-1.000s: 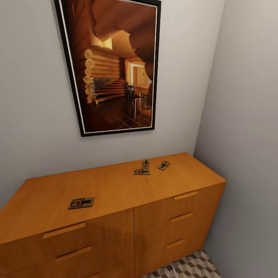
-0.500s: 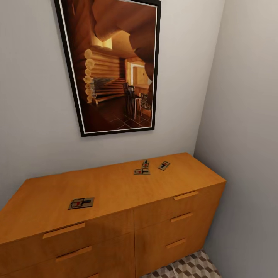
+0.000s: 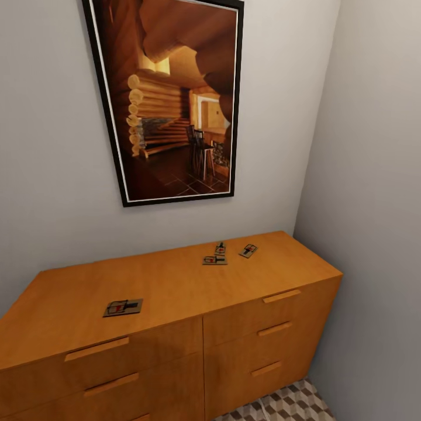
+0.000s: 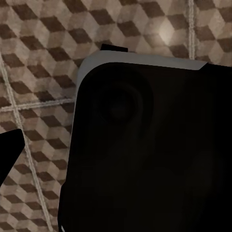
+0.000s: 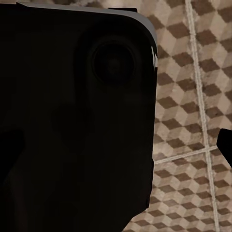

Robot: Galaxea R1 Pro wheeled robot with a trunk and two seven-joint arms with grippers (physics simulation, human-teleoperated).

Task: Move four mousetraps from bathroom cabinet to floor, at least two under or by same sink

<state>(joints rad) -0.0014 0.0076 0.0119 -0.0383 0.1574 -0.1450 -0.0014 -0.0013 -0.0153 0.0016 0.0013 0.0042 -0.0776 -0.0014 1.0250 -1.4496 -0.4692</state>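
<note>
Nothing is changing between the last second's head pictures and now, so no trap is picked yet. I cannot tell how my jaws stand; both wrist cameras are pointing down at the floor (image 4: 38,53). Four traps are lying on the cabinet (image 3: 175,280): one (image 3: 123,307) left, three (image 3: 215,259) (image 3: 220,248) (image 3: 248,251) clustered right.

Open cabinet (image 3: 175,286) top, wall (image 3: 374,175) close on right, picture (image 3: 169,99) seemingly clear above.

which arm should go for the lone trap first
Probably left: the lone mousetrap lies on the cabinet top toward the robot's left, near the front edge. The other three cluster further right, suiting the right arm.
</note>
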